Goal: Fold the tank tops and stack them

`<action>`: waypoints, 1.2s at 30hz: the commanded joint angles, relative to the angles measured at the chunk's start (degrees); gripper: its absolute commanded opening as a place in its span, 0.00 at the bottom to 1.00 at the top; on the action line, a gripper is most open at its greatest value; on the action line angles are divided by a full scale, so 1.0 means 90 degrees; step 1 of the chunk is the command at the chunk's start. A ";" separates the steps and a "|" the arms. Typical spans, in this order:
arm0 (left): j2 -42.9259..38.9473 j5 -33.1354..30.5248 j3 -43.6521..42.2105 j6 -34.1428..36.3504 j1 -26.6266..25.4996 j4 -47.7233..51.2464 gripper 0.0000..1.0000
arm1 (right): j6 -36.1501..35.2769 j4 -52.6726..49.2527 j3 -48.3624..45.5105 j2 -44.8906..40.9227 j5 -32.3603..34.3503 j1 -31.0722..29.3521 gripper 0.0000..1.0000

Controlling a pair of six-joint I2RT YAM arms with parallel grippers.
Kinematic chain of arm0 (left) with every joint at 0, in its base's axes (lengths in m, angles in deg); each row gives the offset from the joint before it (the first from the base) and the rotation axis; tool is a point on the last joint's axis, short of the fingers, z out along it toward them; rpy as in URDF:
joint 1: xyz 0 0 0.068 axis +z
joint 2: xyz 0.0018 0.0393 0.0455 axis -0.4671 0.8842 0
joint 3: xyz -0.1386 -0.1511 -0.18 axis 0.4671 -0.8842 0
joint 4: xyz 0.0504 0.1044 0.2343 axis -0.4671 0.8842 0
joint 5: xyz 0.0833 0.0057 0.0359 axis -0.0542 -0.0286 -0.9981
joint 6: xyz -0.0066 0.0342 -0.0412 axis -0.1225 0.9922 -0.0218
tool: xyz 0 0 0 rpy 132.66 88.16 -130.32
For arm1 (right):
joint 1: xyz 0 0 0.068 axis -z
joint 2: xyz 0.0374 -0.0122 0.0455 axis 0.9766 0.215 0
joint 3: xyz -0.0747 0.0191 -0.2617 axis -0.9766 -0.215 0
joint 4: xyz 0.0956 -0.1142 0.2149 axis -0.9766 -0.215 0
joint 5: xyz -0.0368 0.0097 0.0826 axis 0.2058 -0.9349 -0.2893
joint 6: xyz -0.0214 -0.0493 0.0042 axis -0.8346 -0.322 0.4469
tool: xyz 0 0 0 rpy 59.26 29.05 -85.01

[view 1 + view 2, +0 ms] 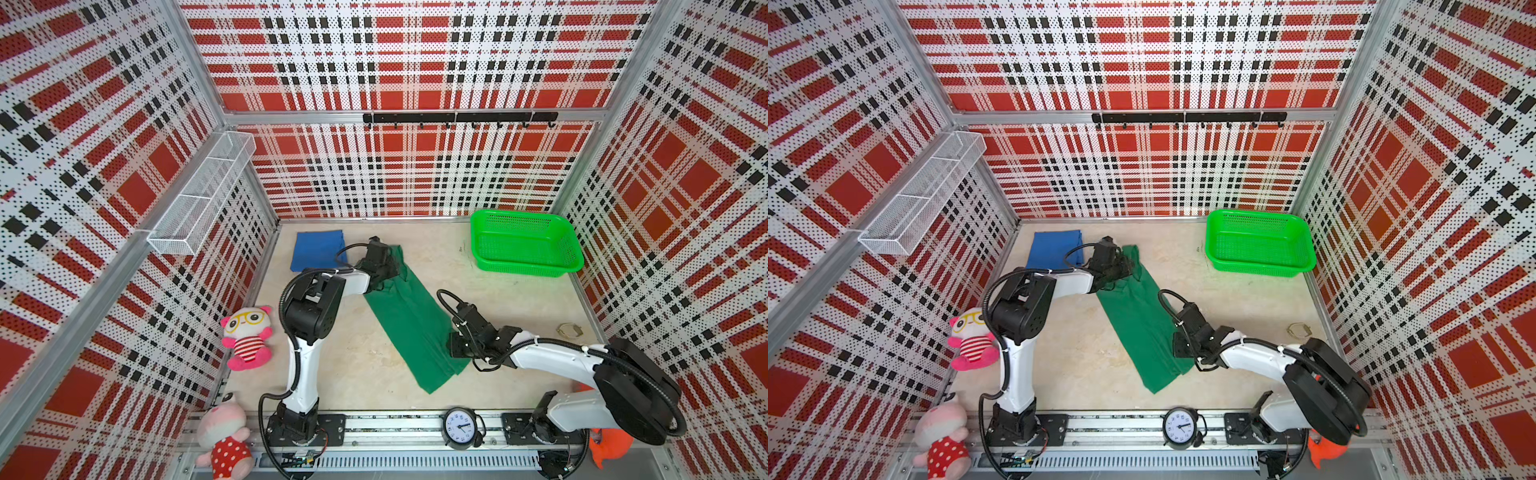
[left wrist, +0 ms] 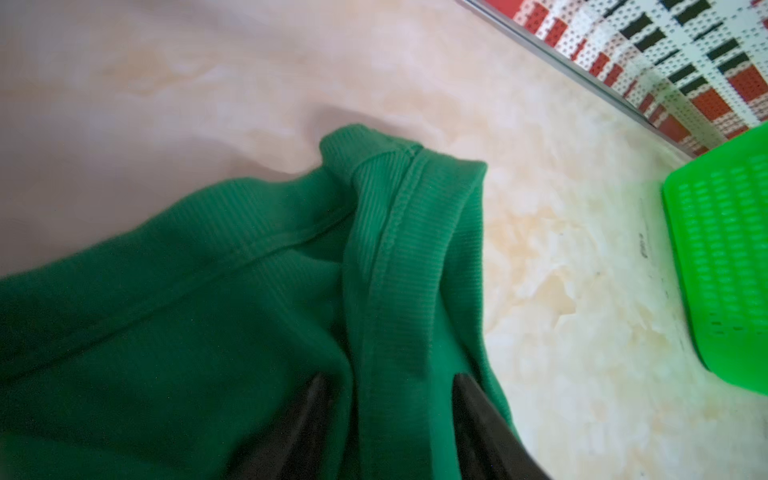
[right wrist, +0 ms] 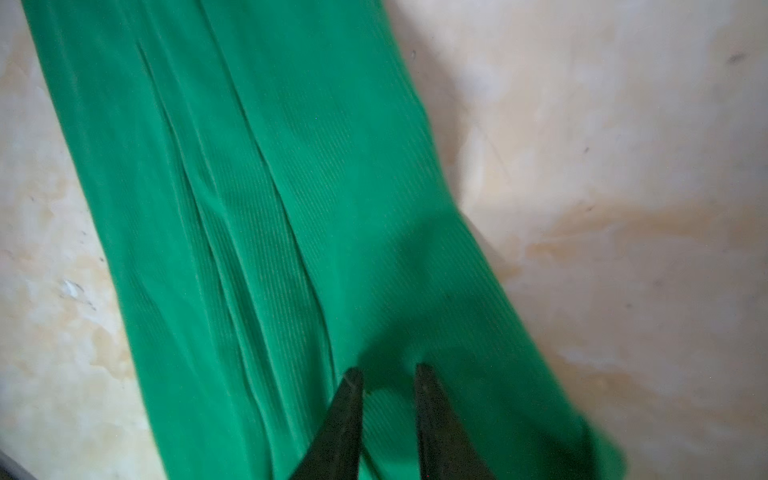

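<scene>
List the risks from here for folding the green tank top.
1. The green tank top has its strap end bunched between the fingers of the left gripper. Pulling away may snag it and drag it out of line.
2. Long wrinkles run along the strip near the right gripper, whose jaws stand apart. A fold made now would likely come out uneven.
3. The folded blue tank top lies close to the left gripper, so a sweep might ruffle it.

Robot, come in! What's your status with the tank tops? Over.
Left pincer open at strap end of green top. Right pincer open over its other end. Blue top folded, not yet stacked. Basket apart.
</scene>
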 commanded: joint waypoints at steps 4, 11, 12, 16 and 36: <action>-0.0322 0.0148 0.1115 0.1454 0.0035 0.1767 0.67 | -0.0636 -0.0601 0.1166 0.0300 0.0263 0.0277 0.39; -0.1849 0.0046 0.0681 0.1335 0.0363 0.2219 0.69 | -0.1751 0.0297 0.2446 0.1758 -0.1053 0.0966 0.29; -0.2059 0.0056 0.0453 0.1190 0.0421 0.2227 0.67 | -0.1857 0.0433 0.2615 0.1995 -0.1157 0.1011 0.27; -0.2967 0.0240 -0.1136 0.0396 0.0605 0.1863 0.63 | -0.2132 0.0861 0.3418 0.3007 -0.1720 0.1103 0.30; -0.1771 0.0639 -0.2110 -0.0426 0.1162 0.0223 0.52 | -0.3202 0.0949 0.5327 0.4800 -0.2694 0.0557 0.38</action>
